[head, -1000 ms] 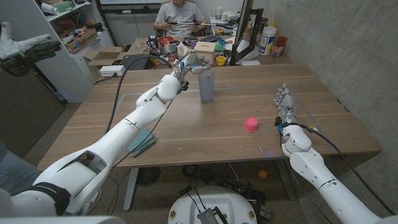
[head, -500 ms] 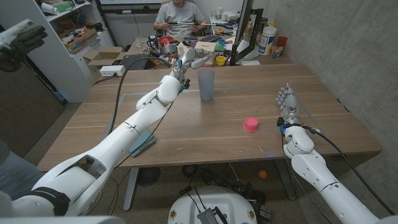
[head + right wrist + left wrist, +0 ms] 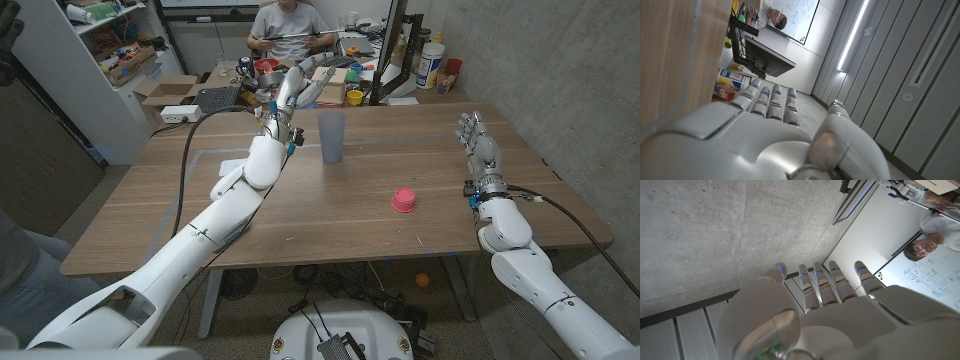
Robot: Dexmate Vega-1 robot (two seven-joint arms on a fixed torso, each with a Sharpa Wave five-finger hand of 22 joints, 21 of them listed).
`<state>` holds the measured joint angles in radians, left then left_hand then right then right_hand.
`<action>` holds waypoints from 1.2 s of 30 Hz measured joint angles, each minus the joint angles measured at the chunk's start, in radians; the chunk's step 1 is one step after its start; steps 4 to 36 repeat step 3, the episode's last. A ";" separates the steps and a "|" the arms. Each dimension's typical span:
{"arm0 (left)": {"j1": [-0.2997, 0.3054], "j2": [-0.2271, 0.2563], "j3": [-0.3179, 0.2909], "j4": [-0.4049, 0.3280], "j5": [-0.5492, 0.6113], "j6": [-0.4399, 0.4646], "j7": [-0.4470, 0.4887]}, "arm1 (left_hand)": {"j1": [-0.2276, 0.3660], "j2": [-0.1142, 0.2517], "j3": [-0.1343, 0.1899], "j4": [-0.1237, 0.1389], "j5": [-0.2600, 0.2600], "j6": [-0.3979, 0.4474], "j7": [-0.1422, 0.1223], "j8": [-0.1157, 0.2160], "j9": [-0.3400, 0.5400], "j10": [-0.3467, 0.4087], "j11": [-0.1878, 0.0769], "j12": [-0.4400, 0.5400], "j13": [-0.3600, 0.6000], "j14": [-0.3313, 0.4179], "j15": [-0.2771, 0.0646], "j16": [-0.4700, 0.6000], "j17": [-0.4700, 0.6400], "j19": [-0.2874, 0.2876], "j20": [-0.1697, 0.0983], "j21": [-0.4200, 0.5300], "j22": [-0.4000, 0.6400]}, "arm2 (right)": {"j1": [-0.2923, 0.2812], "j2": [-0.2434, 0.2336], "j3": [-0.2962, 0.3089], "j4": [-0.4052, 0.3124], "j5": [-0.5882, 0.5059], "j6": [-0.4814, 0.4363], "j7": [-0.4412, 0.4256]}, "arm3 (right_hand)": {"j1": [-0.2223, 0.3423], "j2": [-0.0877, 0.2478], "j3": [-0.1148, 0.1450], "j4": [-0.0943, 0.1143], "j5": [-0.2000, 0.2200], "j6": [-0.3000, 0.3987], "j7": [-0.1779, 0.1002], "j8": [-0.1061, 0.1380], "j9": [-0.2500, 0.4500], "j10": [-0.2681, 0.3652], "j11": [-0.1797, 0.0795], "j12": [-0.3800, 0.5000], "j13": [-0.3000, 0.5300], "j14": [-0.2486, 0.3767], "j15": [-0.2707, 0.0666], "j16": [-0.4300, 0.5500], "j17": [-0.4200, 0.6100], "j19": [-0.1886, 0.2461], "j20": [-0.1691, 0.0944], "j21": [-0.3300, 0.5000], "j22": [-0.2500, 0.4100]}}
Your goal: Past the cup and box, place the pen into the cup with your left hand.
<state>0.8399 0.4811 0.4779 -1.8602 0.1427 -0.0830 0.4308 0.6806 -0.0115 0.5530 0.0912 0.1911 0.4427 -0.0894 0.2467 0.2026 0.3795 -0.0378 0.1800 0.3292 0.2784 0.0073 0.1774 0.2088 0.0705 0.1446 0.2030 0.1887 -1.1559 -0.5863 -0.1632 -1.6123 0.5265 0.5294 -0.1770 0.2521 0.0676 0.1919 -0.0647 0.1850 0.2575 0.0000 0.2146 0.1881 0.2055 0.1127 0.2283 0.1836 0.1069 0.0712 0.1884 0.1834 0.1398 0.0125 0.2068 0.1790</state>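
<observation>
Left hand (image 3: 298, 88) raised beside the cup (image 3: 331, 137), fingers spread, empty (right hand (image 3: 479, 150) likewise open).

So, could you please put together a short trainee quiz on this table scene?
1. True or false: the pink cup sits inside the grey cup.
2. Which is nearer the grey cup? A) left robot hand B) right robot hand
3. Fill in: the right robot hand, fingers straight, holds ____.
Key: 1 false; 2 A; 3 nothing.
</observation>
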 measured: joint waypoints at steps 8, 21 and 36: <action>0.041 -0.003 0.000 -0.033 -0.007 0.022 0.027 | -0.001 -0.001 -0.003 0.003 0.000 0.000 0.000 0.000 0.000 -0.002 0.002 0.000 0.000 0.000 0.000 0.000 0.000 -0.003 0.003 -0.003 0.000 | 0.024 0.000 0.000 0.000 0.002 0.040 0.057 | 0.000 0.000 0.000 0.000 0.000 0.000 0.000 -0.001 0.000 0.000 0.000 0.000 0.000 0.000 0.000 0.000 0.000 0.000 0.000 0.000 0.000; 0.041 -0.003 0.000 -0.033 -0.007 0.022 0.027 | -0.001 -0.001 -0.003 0.003 0.000 0.000 0.000 0.000 0.000 -0.002 0.002 0.000 0.000 0.000 0.000 0.000 0.000 -0.003 0.003 -0.003 0.000 | 0.024 0.000 0.000 0.000 0.002 0.040 0.057 | 0.000 0.000 0.000 0.000 0.000 0.000 0.000 -0.001 0.000 0.000 0.000 0.000 0.000 0.000 0.000 0.000 0.000 0.000 0.000 0.000 0.000; 0.041 -0.003 0.000 -0.033 -0.007 0.022 0.027 | -0.001 -0.001 -0.003 0.003 0.000 0.000 0.000 0.000 0.000 -0.002 0.002 0.000 0.000 0.000 0.000 0.000 0.000 -0.003 0.003 -0.003 0.000 | 0.024 0.000 0.000 0.000 0.002 0.040 0.057 | 0.000 0.000 0.000 0.000 0.000 0.000 0.000 -0.001 0.000 0.000 0.000 0.000 0.000 0.000 0.000 0.000 0.000 0.000 0.000 0.000 0.000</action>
